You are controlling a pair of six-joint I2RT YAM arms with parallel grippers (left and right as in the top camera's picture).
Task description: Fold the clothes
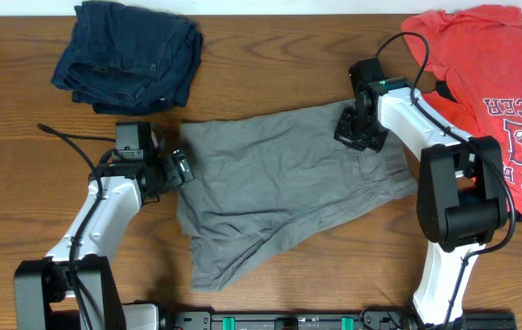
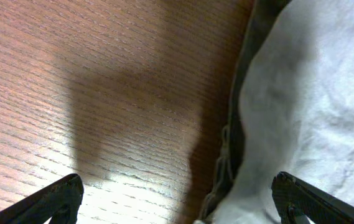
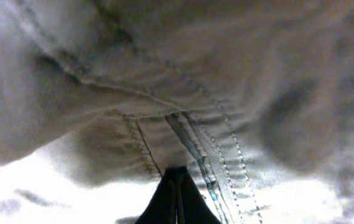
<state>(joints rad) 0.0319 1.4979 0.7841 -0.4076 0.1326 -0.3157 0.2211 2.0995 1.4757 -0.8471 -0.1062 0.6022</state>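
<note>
From overhead, the grey-khaki shorts (image 1: 279, 183) lay spread, creased, in the middle of the wooden table (image 1: 270, 55). The left gripper (image 1: 180, 168) sat at their left edge, and the right gripper (image 1: 360, 128) rested on their upper right edge. A dark navy denim garment (image 1: 127, 55) lay bunched at the far left corner. A red T-shirt (image 1: 490, 73) with white lettering lay at the far right, just beside the right arm.

In the left wrist view, the left gripper (image 2: 180, 205) was spread wide. One of its fingers (image 2: 58, 196) was over bare wood (image 2: 71, 74) and the other over the shorts' pale fabric (image 2: 307, 93).

In the right wrist view, the right gripper (image 3: 177, 196) had its tips pressed together, pinching the shorts (image 3: 226, 74) beside a stitched seam, and cloth filled the frame.
</note>
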